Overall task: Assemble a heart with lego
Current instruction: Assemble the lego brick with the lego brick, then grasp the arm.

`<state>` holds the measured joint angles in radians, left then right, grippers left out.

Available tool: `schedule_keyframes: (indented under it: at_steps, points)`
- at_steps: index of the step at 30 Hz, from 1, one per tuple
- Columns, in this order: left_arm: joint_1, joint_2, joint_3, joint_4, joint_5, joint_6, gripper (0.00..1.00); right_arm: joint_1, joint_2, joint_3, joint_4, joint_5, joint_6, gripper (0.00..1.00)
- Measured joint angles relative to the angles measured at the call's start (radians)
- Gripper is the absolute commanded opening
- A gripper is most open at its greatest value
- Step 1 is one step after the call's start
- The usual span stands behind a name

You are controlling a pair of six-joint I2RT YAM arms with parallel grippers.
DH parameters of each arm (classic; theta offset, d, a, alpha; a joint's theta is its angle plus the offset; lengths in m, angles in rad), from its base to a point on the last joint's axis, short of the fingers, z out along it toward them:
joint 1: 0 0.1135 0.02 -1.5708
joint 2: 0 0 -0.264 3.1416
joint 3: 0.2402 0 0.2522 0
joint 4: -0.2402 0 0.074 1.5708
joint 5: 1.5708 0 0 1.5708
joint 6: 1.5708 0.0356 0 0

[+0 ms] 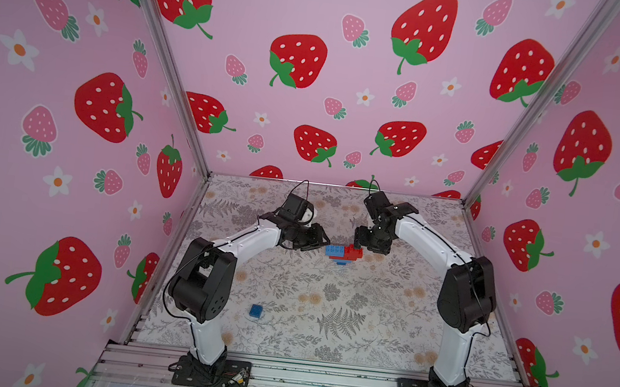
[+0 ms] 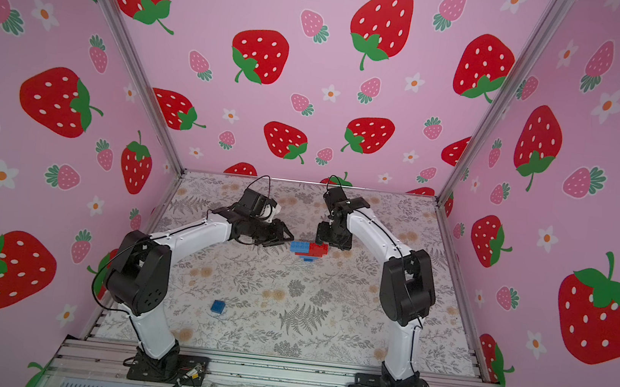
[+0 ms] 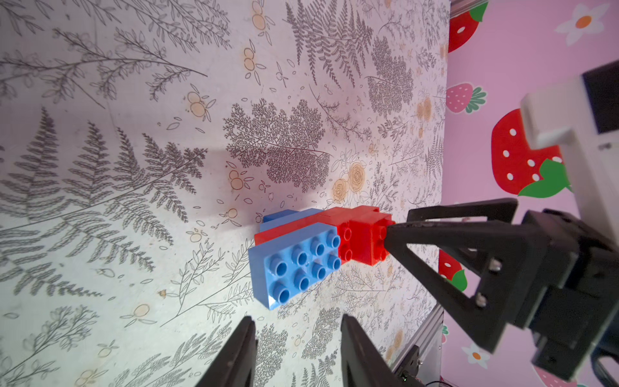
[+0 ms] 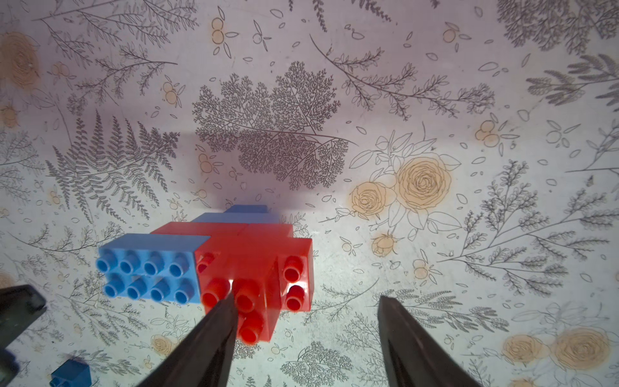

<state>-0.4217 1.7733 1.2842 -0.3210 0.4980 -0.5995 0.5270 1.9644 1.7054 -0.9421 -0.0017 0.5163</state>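
From the left. Easy to end with an unfinished heart (image 1: 343,254) by overlooking the loose blue brick (image 1: 256,311), lying alone toward the front-left corner of the tabletop (image 1: 364,328), well apart from both arms; probably meant for the bare blue studs. Next, danger of a knock from the left gripper (image 3: 298,348), hovering just beside the blue end: any drift forward means shoving the heart toward the right edge. Worse, seemingly standing studs-up on one small blue brick (image 4: 249,209), widest row on top, hence top-heavy and quick to topple. Further right, danger in pressing off-centre on the raised red brick (image 4: 258,315): enough to lever the blue side up, split a half-seated joint, or tip the whole cluster. Possible too to drag the red end along on lifting away, with a fingertip (image 4: 217,321) lodged among studs.

Now the tools. Left gripper: jaws moderately apart, gripping nothing, touching nothing, aimed at the long blue brick (image 3: 298,268). Heart: about the middle of the tabletop, between the two grippers, blue half left, red half right. Last, the right gripper (image 4: 306,296): jaws wider apart, clamped on nothing; one fingertip resting on or just above the raised red brick, hard to tell; other finger clear of the bricks, over bare tabletop.
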Motion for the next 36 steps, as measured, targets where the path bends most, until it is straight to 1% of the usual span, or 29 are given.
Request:
schedule_keyframes:
  at_steps: [3, 5, 8, 11, 13, 16, 18, 21, 25, 28, 32, 36]
  points:
    - [0.000, -0.058, -0.029, -0.044, -0.041, 0.019, 0.53, 0.000, -0.024, 0.000, 0.002, -0.003, -0.001, 0.77]
    - [0.000, -0.111, -0.063, -0.084, -0.086, 0.031, 0.54, 0.000, -0.046, 0.000, 0.003, -0.005, -0.003, 0.78]
    - [-0.001, -0.200, -0.117, -0.170, -0.171, 0.039, 0.55, 0.000, -0.081, 0.000, 0.003, -0.009, -0.013, 0.78]
    - [-0.012, -0.303, -0.182, -0.282, -0.289, 0.027, 0.60, 0.006, -0.121, -0.016, 0.018, -0.024, -0.039, 0.79]
    - [-0.043, -0.380, -0.230, -0.378, -0.391, 0.003, 0.62, 0.013, -0.171, -0.061, 0.042, -0.037, -0.058, 0.80]
    - [-0.106, -0.474, -0.295, -0.510, -0.507, -0.054, 0.64, 0.041, -0.262, -0.170, 0.088, -0.077, -0.080, 0.83]
    - [-0.132, -0.526, -0.351, -0.569, -0.554, -0.091, 0.65, 0.066, -0.319, -0.245, 0.114, -0.106, -0.092, 0.85]
    - [-0.135, -0.580, -0.438, -0.640, -0.605, -0.150, 0.67, 0.096, -0.384, -0.345, 0.155, -0.150, -0.100, 0.89]
    - [-0.135, -0.586, -0.502, -0.674, -0.633, -0.193, 0.68, 0.111, -0.439, -0.452, 0.201, -0.193, -0.107, 0.93]
    - [-0.135, -0.533, -0.521, -0.649, -0.619, -0.186, 0.68, 0.111, -0.463, -0.500, 0.222, -0.201, -0.114, 0.96]
    - [-0.135, -0.456, -0.524, -0.590, -0.599, -0.161, 0.67, 0.111, -0.472, -0.513, 0.240, -0.203, -0.118, 0.99]
    - [-0.110, -0.423, -0.524, -0.564, -0.592, -0.138, 0.66, 0.111, -0.481, -0.513, 0.244, -0.199, -0.121, 0.99]
